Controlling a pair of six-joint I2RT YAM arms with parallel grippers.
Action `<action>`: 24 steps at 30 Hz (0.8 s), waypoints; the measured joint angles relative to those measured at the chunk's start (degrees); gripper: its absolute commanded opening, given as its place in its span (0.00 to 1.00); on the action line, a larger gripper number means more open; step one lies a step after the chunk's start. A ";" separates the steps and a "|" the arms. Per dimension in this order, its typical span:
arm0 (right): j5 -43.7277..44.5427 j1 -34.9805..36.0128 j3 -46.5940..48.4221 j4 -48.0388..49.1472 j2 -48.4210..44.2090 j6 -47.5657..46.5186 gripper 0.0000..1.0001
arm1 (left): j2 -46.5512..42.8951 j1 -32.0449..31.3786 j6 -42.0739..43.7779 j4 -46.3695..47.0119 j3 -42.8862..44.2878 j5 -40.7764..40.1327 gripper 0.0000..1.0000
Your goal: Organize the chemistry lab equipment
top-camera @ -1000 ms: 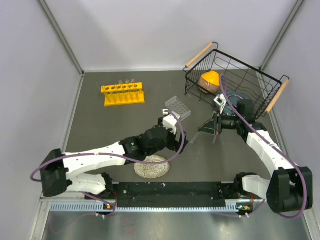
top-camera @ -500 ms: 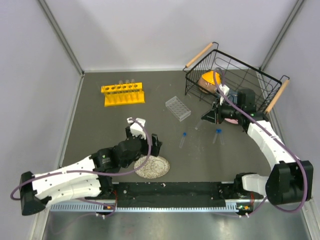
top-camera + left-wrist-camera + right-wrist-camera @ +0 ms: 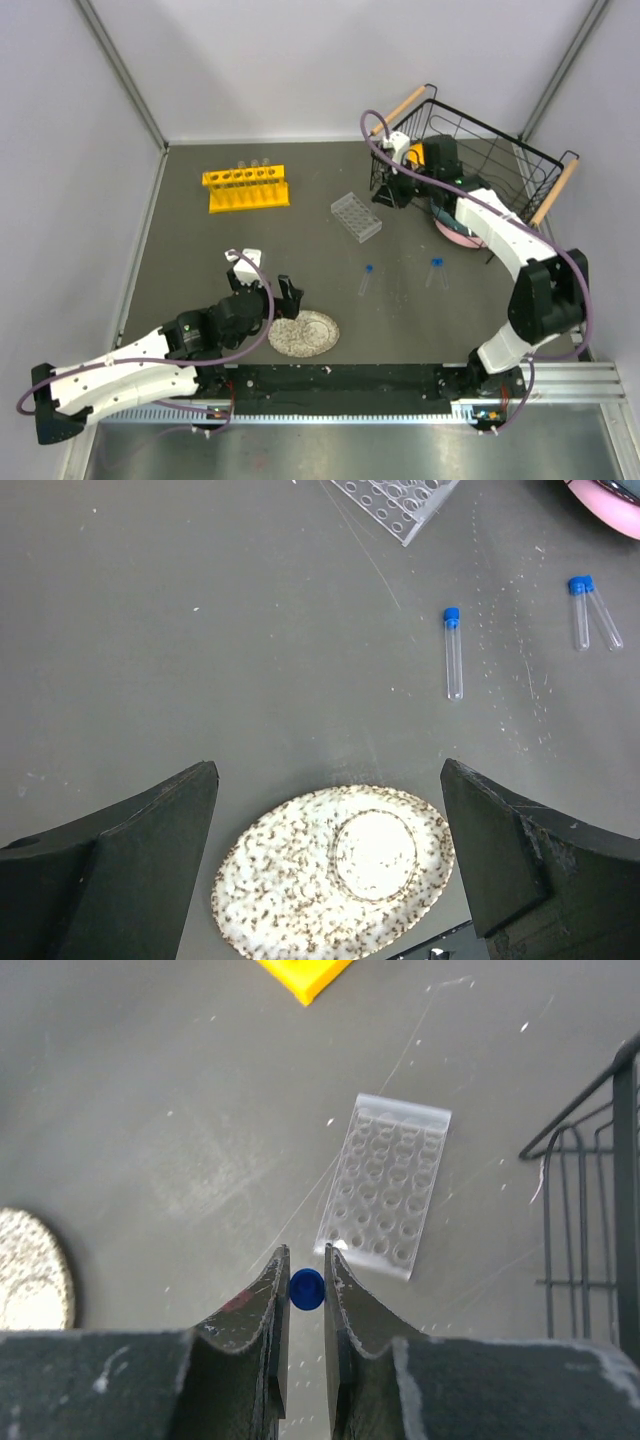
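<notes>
My right gripper (image 3: 306, 1265) is shut on a short blue-capped vial (image 3: 307, 1288), seen cap-end on between the jaws. It hangs over the table beside the small clear grid rack (image 3: 385, 1185). In the top view this gripper (image 3: 384, 192) is beside the basket's left corner, right of the grid rack (image 3: 357, 216). The yellow tube rack (image 3: 245, 187) stands at the far left with clear test tubes in it. One vial (image 3: 365, 279) lies mid-table, two more to its right. My left gripper (image 3: 266, 287) is open and empty, above the speckled plate (image 3: 330, 870).
The black wire basket (image 3: 500, 140) with wooden handles stands at the far right, an orange object inside. A pink dish (image 3: 455, 233) lies by its near side. The speckled plate (image 3: 303, 334) sits near the front edge. Walls close in left and right.
My left arm has pulled back from the table's middle toward the near left, over the plate. My right gripper has moved from the vials toward the far side, by the basket corner.
</notes>
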 measured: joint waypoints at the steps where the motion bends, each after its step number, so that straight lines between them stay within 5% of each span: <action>1: 1.18 0.81 1.86 -0.13 1.73 -0.26 0.10 | -0.26 0.00 -0.22 -0.37 0.00 -0.35 0.99; 24: 12.28 10.05 28.33 -1.53 29.83 -2.10 0.11 | -5.35 0.00 -3.30 -5.92 -1.11 -4.74 0.99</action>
